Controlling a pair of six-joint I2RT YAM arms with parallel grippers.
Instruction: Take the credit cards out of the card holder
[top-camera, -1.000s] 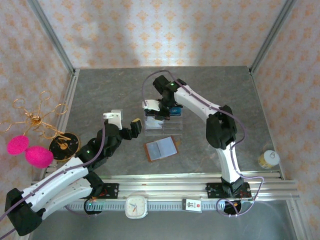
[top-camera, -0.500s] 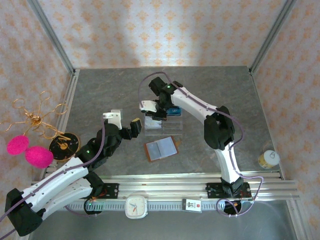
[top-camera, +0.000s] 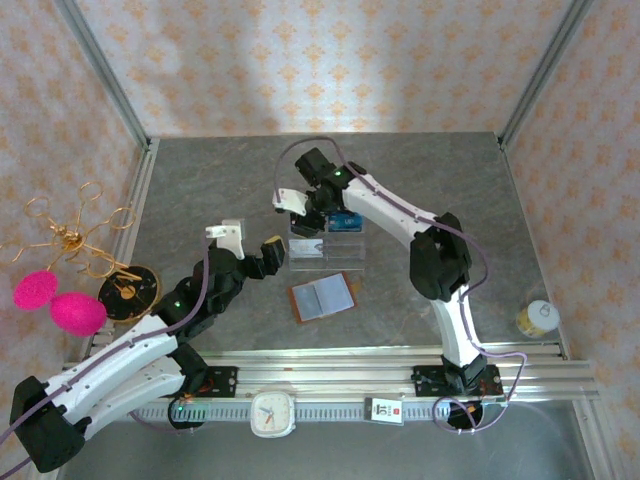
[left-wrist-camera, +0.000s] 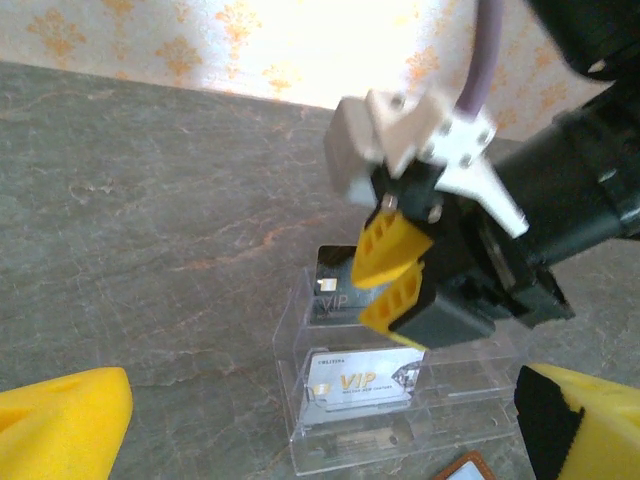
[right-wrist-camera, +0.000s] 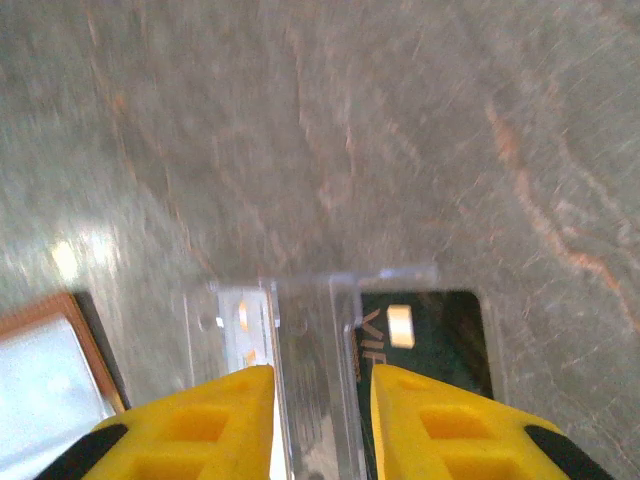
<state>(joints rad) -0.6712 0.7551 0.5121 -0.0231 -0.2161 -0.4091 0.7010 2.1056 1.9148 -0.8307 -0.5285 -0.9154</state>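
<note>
Wallet (top-camera: 322, 299): lies open and flat on the table (top-camera: 200, 180), just in front of the stand (top-camera: 345, 262).
Pale card (left-wrist-camera: 360, 385): out of the wallet. It stands on the front step of the stand.
Black card (left-wrist-camera: 333, 285): on the step behind the pale card.
Blue card (top-camera: 346, 222): at the back of the stand.
Right pincer (right-wrist-camera: 315, 385): right above the stand. Its fingers are a little apart and nothing is between them.
Left pincer (top-camera: 250, 241): near the stand, on its left side, wide open and holding nothing.
Done: at least one pale card looks taken out and put on the stand.
Left to do: hard to say. The inside of the wallet is grey, and I cannot tell if that is a card or just the lining. If a card is in there, it has to come out too.
Next, I think: the right pincer needs to lift clear of the stand, then one pincer goes to the wallet.
</note>
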